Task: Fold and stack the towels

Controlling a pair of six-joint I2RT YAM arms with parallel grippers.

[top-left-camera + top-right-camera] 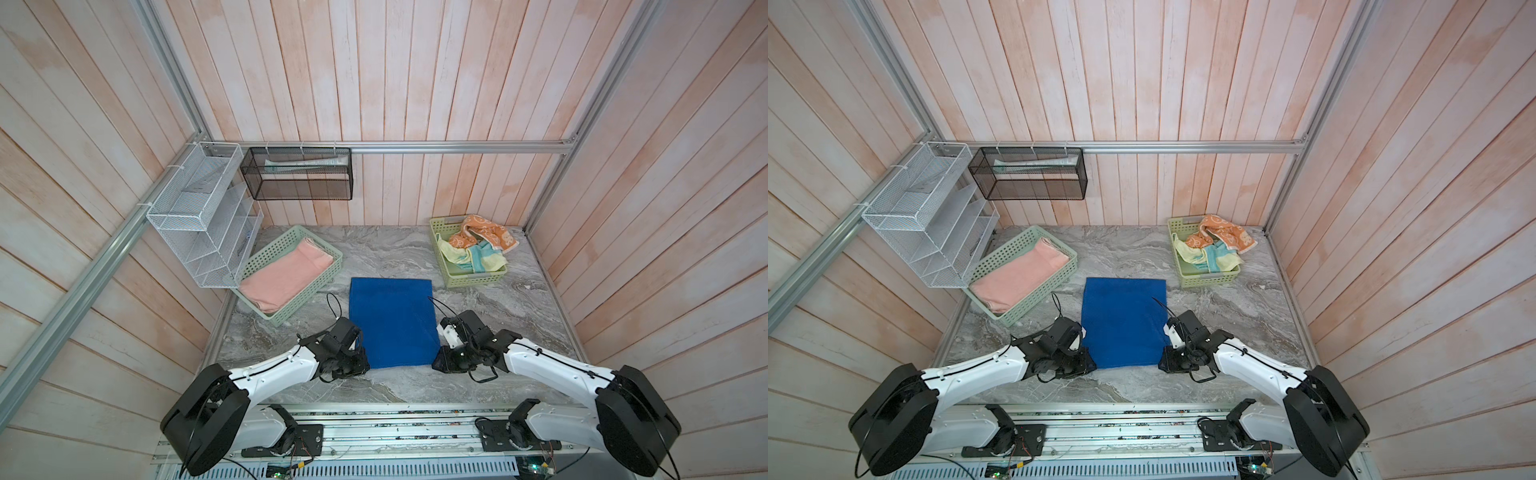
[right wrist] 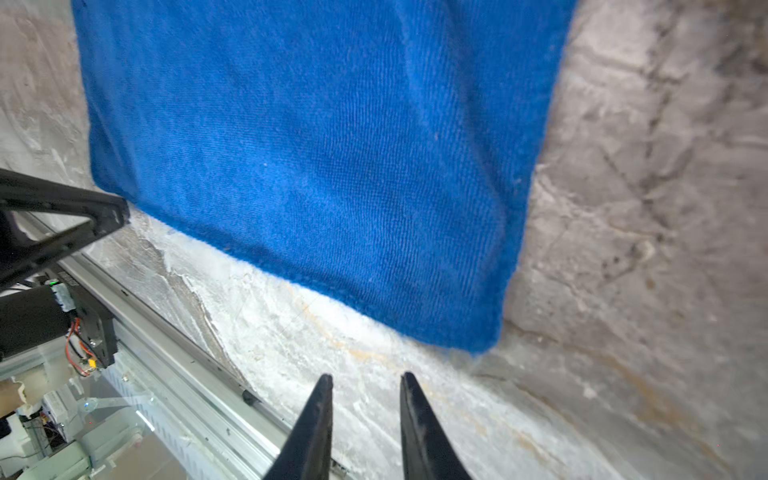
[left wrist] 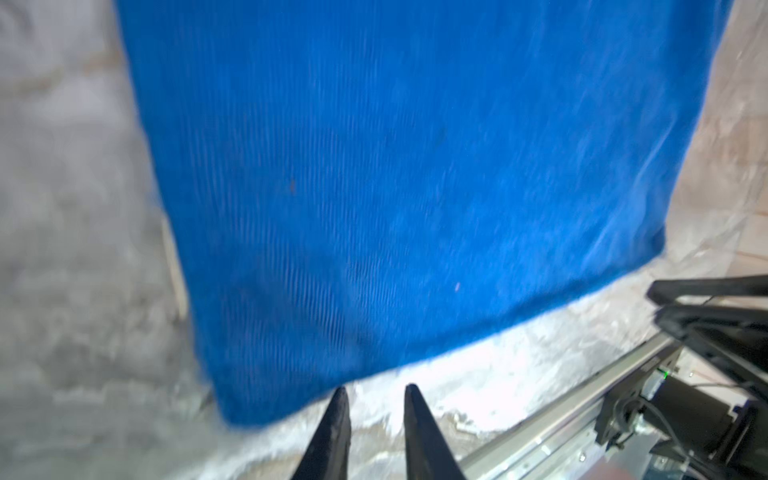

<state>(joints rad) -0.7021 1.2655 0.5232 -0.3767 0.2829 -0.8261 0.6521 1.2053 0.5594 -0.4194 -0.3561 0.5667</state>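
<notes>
Now, blue towel (image 1: 390, 328) lies flat.
Left pincer (image 3: 376, 390) and right pincer (image 2: 365, 376) narrowly parted, empty; a towel corner just ahead of each.

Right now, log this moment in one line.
blue towel: flat on table | left gripper: open, by its near left corner | right gripper: open, by its near right corner | held: nothing
</notes>
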